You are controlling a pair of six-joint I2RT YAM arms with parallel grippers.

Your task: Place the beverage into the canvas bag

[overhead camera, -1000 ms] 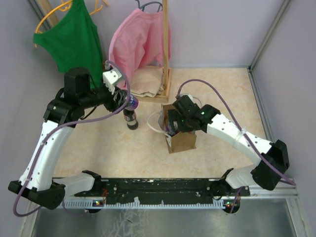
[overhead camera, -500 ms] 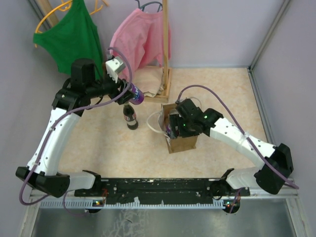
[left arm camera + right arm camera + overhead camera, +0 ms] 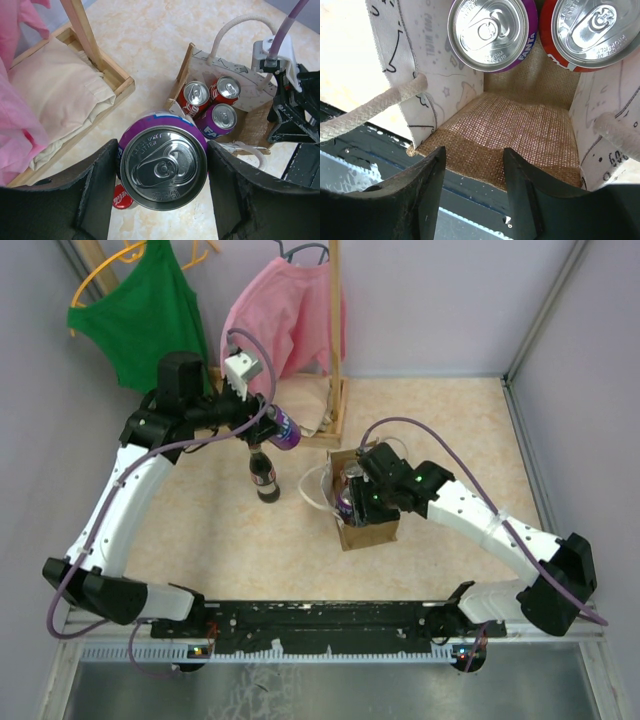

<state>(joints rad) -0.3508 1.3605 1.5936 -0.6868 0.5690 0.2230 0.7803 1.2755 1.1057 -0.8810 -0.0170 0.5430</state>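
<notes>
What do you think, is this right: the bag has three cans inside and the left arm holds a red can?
Nearly. The can in the left end effector is purple, not red; the left wrist view shows it. The bag does hold three cans.

Item: two arms, the left arm (image 3: 115, 515) and the right arm (image 3: 480, 520).
- We record white link shells and black joint housings on both.
- Purple cable (image 3: 400, 423) loops along each.
- White camera block (image 3: 243, 368) on the left wrist.
- Fingers (image 3: 97, 200) broad, matte black, grainy.
- Small green lights (image 3: 412, 478) on the right wrist.
</notes>
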